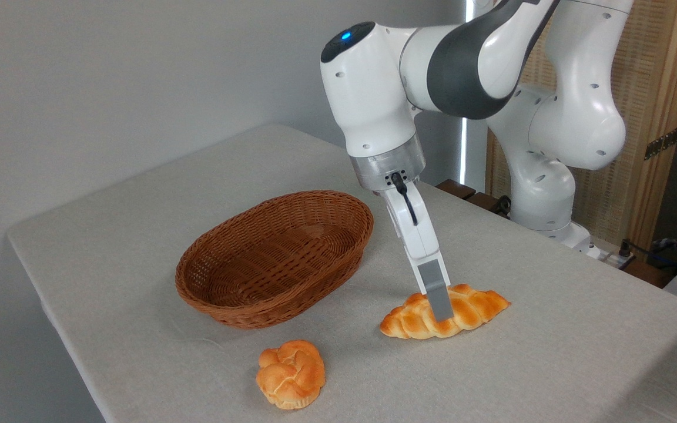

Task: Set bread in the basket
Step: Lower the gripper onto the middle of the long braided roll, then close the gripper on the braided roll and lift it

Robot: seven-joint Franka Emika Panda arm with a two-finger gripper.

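A small round bun sits nearest, apart from the work. Behind it the bread lies on the table, the gripper down across its middle, seemingly to grasp it; whether the jaws have closed I cannot tell. The empty basket waits to the left, with nothing between.

a single fixed camera is looking down at an angle across the table from its near corner — sitting fairly close, facing the arm's base
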